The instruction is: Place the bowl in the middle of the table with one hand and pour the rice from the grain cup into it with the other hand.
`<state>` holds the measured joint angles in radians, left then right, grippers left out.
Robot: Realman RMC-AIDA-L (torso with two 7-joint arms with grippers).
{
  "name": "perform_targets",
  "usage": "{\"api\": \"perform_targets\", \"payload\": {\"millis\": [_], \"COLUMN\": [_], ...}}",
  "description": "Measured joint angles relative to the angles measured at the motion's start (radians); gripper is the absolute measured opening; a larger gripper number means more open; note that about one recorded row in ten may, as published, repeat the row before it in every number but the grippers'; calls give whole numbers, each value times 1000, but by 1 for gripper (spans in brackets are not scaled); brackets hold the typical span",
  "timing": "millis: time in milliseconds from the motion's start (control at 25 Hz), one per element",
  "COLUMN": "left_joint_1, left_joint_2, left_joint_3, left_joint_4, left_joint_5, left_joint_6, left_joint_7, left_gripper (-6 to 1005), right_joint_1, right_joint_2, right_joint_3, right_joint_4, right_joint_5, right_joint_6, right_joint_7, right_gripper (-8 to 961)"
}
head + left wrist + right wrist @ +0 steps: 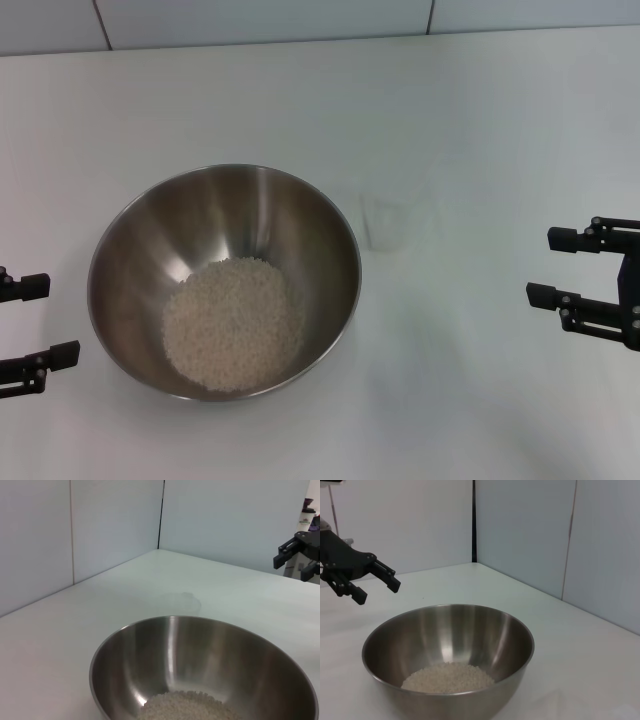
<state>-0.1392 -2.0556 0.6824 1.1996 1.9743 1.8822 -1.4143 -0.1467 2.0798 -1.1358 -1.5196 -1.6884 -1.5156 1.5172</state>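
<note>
The steel bowl (250, 205) stands on the white table (480, 120), a little left of centre, with a mound of rice (232, 324) in its bottom. The clear grain cup (386, 222) stands upright and looks empty, just right of the bowl. My left gripper (55, 318) is open and empty at the left edge, beside the bowl. My right gripper (541, 266) is open and empty at the right, apart from the cup. The left wrist view shows the bowl (200, 647), the rice (190, 705) and the faint cup (181, 600). The right wrist view shows the bowl (450, 630) and the rice (447, 677).
White wall panels stand along the table's far edge (260, 20). The left wrist view shows the right gripper (296, 555) far off. The right wrist view shows the left gripper (377, 591) beyond the bowl.
</note>
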Motion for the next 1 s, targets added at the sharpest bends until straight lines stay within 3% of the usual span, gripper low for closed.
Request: {"api": "perform_targets", "payload": {"millis": [1000], "left_joint_1": [-7], "left_joint_2": [3], "left_joint_3": [3], "left_joint_4": [-1], "left_joint_5": [2], "left_joint_6": [0], "left_joint_7": [1], "left_gripper": [810], "right_joint_1": [13], "right_joint_2": [0], "right_joint_3": [-7], "right_joint_4": [4], "right_joint_5": [-26], "right_joint_6": [-1], "right_joint_7": [14], "right_gripper": [600]}}
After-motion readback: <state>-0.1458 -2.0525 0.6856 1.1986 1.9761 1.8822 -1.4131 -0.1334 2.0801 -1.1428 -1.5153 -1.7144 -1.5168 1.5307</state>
